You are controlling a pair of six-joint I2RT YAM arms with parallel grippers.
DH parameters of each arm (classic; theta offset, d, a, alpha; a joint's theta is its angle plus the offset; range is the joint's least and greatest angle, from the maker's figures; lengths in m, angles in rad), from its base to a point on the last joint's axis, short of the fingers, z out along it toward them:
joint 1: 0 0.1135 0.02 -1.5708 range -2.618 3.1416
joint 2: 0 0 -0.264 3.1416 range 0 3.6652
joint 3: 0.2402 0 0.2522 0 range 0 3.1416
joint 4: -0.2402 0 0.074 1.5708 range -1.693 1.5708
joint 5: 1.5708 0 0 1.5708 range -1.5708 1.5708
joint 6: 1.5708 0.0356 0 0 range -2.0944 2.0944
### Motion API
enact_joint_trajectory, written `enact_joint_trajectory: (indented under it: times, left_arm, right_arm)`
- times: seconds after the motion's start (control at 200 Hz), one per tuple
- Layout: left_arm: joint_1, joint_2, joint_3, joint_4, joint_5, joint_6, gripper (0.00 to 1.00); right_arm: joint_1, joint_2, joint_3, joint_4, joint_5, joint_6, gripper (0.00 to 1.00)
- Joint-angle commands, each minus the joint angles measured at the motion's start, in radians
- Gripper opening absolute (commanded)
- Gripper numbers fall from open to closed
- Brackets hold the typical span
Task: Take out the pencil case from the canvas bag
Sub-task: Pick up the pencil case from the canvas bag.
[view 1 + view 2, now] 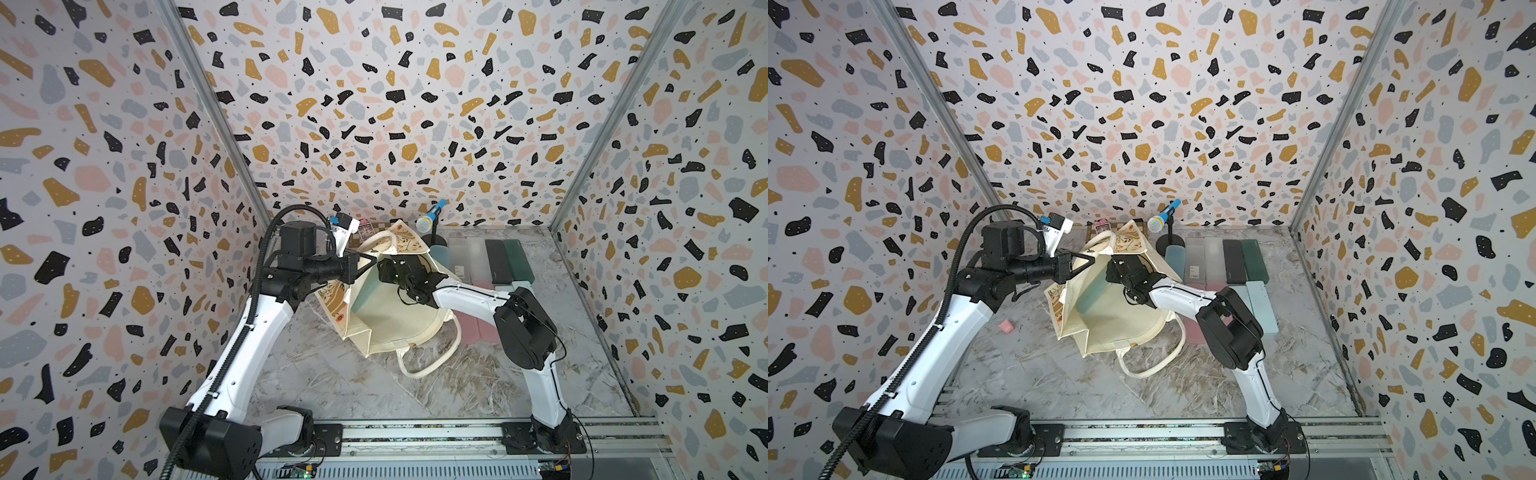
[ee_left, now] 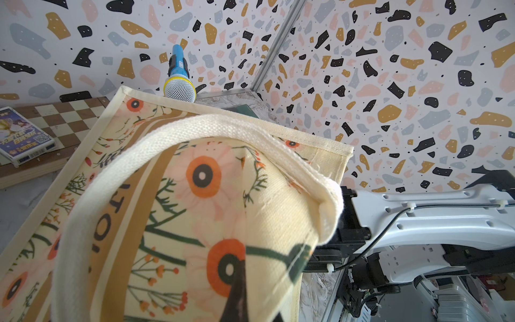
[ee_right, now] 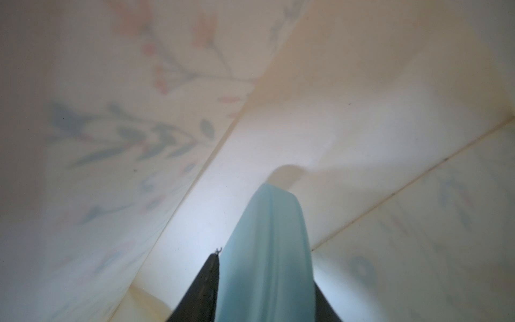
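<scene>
Mid-frame, jaws of our left gripper pinch the rim of the canvas bag; inside it, jaws of our right gripper clamp the pencil case.

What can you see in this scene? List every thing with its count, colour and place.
bag: one, cream with floral print, mid-table, mouth open
case: one, light teal, inside bag
other cases: several, blue, frosted, black, green, pink, right of bag
microphone: one, blue and silver, behind bag
chessboard: one, brown and cream, behind bag
box: one, purple-blue, on chessboard
block: one, pink, left of bag
table: one, grey marble
left gripper: one, black, shut on bag edge
right gripper: one, black, inside bag, jaws flanking case
</scene>
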Motion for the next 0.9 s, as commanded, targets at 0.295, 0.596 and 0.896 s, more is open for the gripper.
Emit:
enact_joint_trajectory:
  times: [0.295,0.596,0.896]
  left_arm:
    - [0.010,-0.009,0.042,0.006,-0.057,-0.010,0.00]
    - [0.058,0.011,0.049,-0.022,-0.218,-0.085,0.00]
    - [0.081,0.012,0.049,-0.034,-0.273,-0.105,0.00]
  right_arm:
    - [0.015,-0.126,-0.053,0.108,-0.021,-0.058,0.21]
    - [0.090,-0.202,-0.132,0.227,-0.142,-0.334,0.14]
    - [0.108,-0.309,-0.242,0.300,-0.200,-0.429,0.14]
